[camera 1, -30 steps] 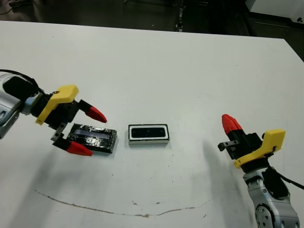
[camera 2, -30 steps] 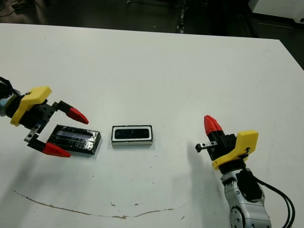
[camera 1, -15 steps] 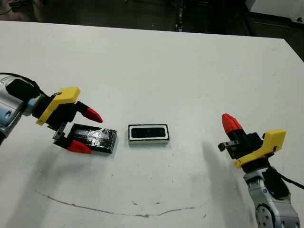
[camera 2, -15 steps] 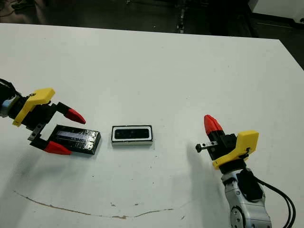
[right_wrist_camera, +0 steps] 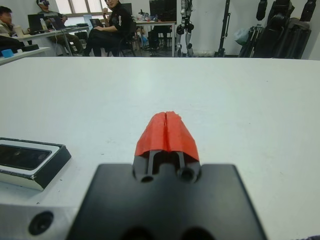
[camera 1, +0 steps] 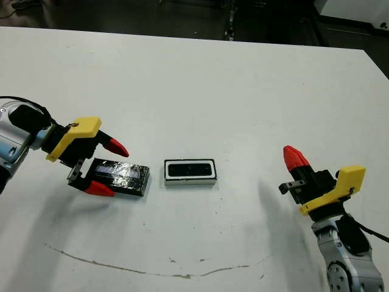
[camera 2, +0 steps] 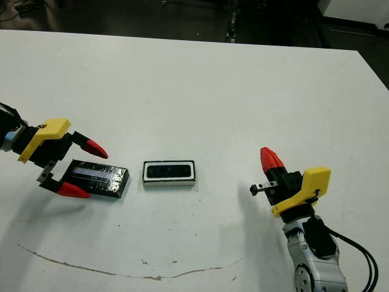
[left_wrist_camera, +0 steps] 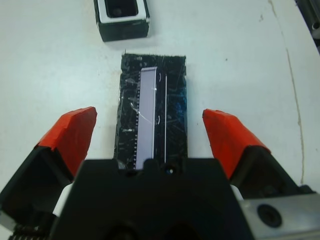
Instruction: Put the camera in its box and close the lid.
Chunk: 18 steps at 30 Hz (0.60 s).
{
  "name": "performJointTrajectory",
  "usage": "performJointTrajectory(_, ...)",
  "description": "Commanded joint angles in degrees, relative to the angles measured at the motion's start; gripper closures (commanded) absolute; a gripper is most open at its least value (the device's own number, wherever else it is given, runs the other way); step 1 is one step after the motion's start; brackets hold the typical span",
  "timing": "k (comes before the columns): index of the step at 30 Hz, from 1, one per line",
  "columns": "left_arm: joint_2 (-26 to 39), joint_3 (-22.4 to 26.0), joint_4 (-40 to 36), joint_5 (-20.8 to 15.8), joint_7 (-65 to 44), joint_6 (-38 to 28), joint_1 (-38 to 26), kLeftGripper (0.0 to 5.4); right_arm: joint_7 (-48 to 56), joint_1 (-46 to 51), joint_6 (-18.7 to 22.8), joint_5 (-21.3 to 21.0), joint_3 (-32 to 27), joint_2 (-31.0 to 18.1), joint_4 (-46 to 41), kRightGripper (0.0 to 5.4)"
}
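On your white counter (camera 1: 200, 79) the left tool (camera 1: 107, 168), fingers spread, has drawn back along the lid (camera 1: 119, 177) without gripping; right tool (camera 1: 295, 159) stays closed, empty.

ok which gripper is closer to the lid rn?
Left. The left gripper is open, its fingers straddling the near end of the lid. The right gripper is shut, far off beyond the box.

Each pincer has two pointed red fingertips on a black body with a bright yellow angular bracket, the left pincer (camera 1: 104, 168) and the right pincer (camera 1: 296, 159) alike. The forearms are silver-grey metal, and black cables run from both wrists. A small screw hole marks the right pincer's black body.
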Motion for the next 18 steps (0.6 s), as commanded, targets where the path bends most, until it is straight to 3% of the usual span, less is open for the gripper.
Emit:
performJointTrajectory(1,-0.6,0.3,0.7,1.5,-0.2,-2.4,0.0,0.0,0.8,0.4,-1.1,0.4,-0.4,-1.0,0.4,5.39)
performJointTrajectory(11,-1.8,1.1,3.9,4.7,-0.2,0.8,-0.1,0.0,0.8,0.6,-0.2,1.0,-0.4,-1.0,-0.1,5.39)
performJointTrajectory(18,-3.1,5.0,3.5,7.5,-0.1,0.4,1.4,0.0,0.6,0.7,-0.2,0.9,-0.2,-0.9,-0.2,5.39)
